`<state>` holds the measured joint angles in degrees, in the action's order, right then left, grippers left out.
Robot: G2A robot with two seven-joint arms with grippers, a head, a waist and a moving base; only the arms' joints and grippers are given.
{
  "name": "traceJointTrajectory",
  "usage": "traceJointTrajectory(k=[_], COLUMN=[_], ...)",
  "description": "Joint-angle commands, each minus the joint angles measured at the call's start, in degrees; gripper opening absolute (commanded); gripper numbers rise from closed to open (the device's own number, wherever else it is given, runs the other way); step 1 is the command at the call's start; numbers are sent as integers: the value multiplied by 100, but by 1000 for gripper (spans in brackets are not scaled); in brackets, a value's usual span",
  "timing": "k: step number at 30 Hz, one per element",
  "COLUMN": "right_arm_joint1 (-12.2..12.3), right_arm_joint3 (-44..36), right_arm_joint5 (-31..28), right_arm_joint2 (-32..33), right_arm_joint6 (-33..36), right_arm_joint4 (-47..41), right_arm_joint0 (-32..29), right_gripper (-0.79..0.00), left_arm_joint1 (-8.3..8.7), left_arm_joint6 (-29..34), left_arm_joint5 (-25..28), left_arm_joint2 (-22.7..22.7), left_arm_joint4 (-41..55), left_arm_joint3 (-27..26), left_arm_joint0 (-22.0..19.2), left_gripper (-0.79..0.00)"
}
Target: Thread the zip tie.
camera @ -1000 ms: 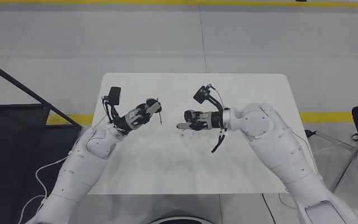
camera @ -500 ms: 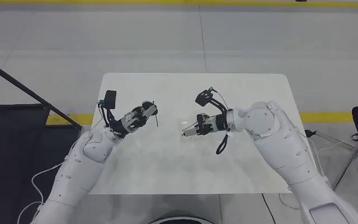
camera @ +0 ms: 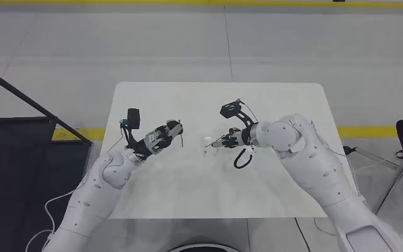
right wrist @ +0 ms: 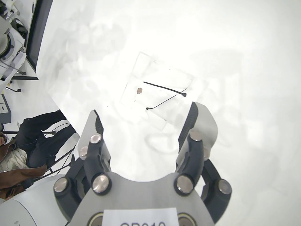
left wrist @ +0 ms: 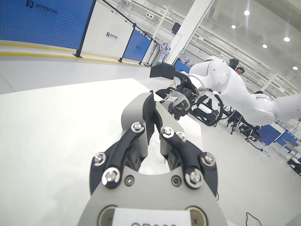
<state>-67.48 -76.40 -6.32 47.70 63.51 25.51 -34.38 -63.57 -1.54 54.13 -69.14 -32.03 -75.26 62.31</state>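
My right pincer (right wrist: 144, 110) hangs wide open well above a clear sheet (right wrist: 150, 71) at the middle of the desk (camera: 283, 107), where two black ties (right wrist: 162, 87) lie crossed. Toward the desk's left edge, my left pincer (camera: 175, 129) is pinched tight on a third tie (camera: 181, 138).

Matt table (camera: 283, 179), plastic zip tie (right wrist: 164, 88)

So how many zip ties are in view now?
3. One tie sticks out of the shut left gripper. A second tie and a third tie lie on the clear sheet near the open right gripper. More could be hidden under the arms.
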Motion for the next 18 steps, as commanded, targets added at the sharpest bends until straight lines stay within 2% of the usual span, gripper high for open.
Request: traceJointTrajectory(k=[1,2,4,7,15,18], right_arm_joint1=[-48,-71,-113,-169,-321,-375], right_arm_joint3=[181,280,466,740,1143,1268], right_arm_joint5=[85,83,17,255,323,339], right_arm_joint2=[-83,-114,-172,-247,-462,-521], right_arm_joint6=[2,0,-10,-119,-173,-231], right_arm_joint4=[-23,-49,-110,5,-14,-16], right_arm_joint0=[110,168,262,392,610,677], right_gripper=[-283,-336,-388,-406,-459,-517], left_arm_joint1=[1,1,1,1,1,1], left_arm_joint6=[5,5,5,5,5,5], left_arm_joint5=[-1,-1,-1,-1,-1,-1], left_arm_joint2=[-1,-1,-1,-1,-1,-1], left_arm_joint4=[5,5,5,5,5,5], left_arm_joint3=[-2,-2,-2,-2,-2,-2], left_arm_joint0=[0,0,0,0,0,0], left_gripper=[-785,-785,-785,-785,-785,-785])
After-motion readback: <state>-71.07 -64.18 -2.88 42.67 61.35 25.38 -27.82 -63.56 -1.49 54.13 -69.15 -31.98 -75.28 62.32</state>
